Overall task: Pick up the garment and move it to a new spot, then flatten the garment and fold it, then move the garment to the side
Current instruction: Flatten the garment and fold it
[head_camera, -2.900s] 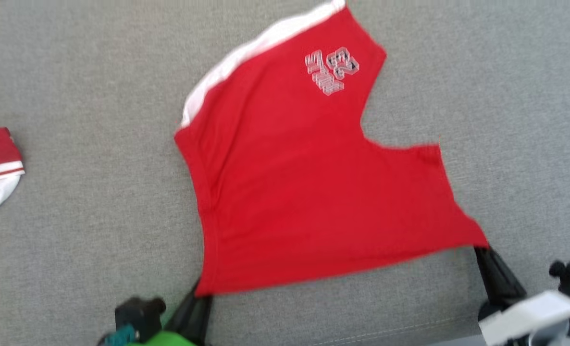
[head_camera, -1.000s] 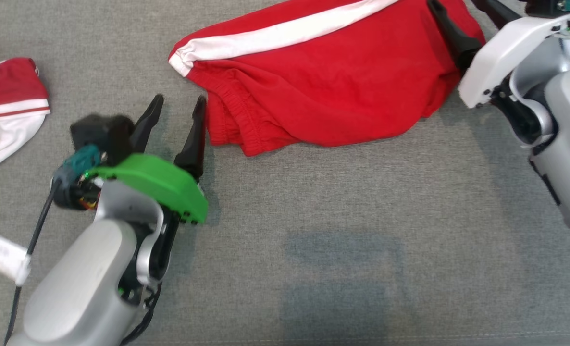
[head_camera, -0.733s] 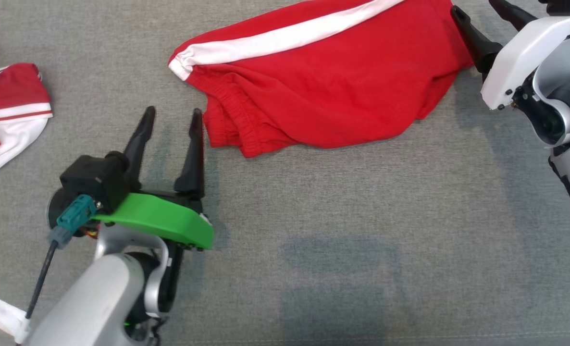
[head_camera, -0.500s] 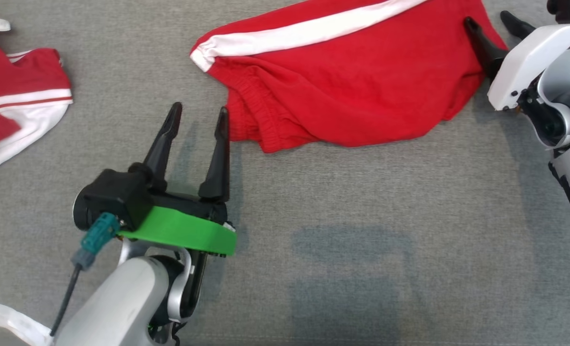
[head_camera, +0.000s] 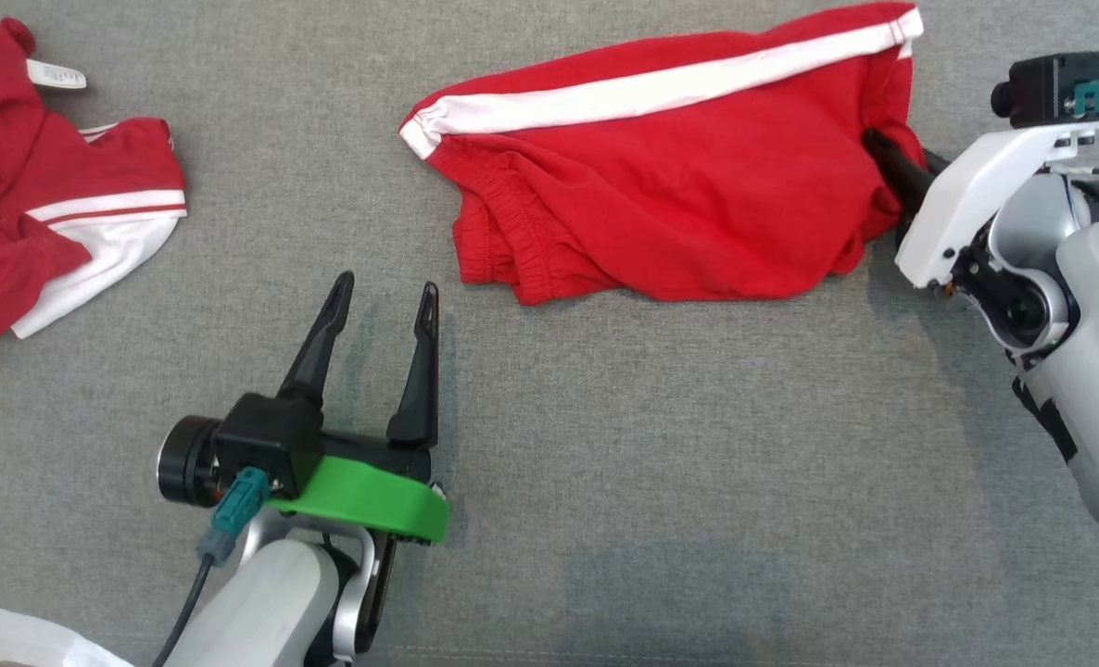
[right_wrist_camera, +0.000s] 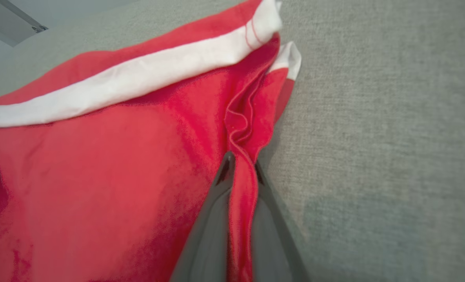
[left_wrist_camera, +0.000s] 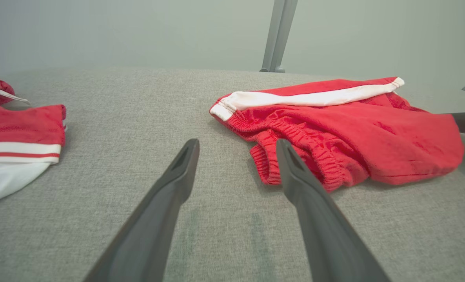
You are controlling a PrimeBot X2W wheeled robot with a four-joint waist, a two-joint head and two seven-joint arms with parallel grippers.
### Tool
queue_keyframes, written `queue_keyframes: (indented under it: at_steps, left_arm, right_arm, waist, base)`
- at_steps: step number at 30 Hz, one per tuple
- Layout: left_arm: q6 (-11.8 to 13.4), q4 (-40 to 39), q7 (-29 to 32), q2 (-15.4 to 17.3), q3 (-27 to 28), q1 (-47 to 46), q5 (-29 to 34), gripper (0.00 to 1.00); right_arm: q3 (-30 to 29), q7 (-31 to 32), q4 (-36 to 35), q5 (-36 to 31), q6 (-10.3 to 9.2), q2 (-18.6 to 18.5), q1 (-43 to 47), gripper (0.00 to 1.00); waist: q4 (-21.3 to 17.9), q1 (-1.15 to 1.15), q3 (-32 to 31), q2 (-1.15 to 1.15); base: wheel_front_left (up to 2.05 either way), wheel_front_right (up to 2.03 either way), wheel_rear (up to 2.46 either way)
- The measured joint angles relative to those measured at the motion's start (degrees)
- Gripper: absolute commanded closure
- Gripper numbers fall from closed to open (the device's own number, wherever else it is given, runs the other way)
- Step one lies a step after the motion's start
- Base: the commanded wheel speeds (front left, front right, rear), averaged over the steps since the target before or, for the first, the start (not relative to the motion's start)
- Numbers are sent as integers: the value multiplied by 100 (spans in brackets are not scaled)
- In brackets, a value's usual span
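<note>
Grey fabric surface (head_camera: 661, 445): red garment (head_camera: 679, 204) lies bunched on the far half, long axis running left to right.
Right gripper (right_wrist_camera: 241, 162) is pressed together on a fold at the garment's right end. Left gripper (head_camera: 388, 283) is spread wide, empty and clear of the cloth. The elastic waistband (left_wrist_camera: 295, 156) end lies just ahead and to its right. Judged: the left arm is nearer that free end — a short reach forward-right.

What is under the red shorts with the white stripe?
Around the red shorts you see the grey fabric surface; the right hand pinches a fold at their edge. Anything beneath the heap is covered.
</note>
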Motion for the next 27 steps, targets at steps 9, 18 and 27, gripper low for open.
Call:
queue_keyframes:
  at_steps: [9,18,27]
  left_arm:
    - [-52,422,-59,113,151,839,11,0]
    - [-346,298,-82,-90,258,1276,152,0]
    - [-686,400,-83,-501,432,1678,725,0]
  right_arm:
    - [-68,83,-109,695,5,-245,823,100]
    - [-791,172,449,867,5,-1146,1455,100]
    - [-1326,-201,42,1039,-1,-1287,1510,100]
  waist:
    - [-318,0,-803,0]
    - [-646,0,-1292,0]
    - [-478,0,-1222,0]
  base:
    - [0,0,0]
    - [0,0,0]
    - [0,0,0]
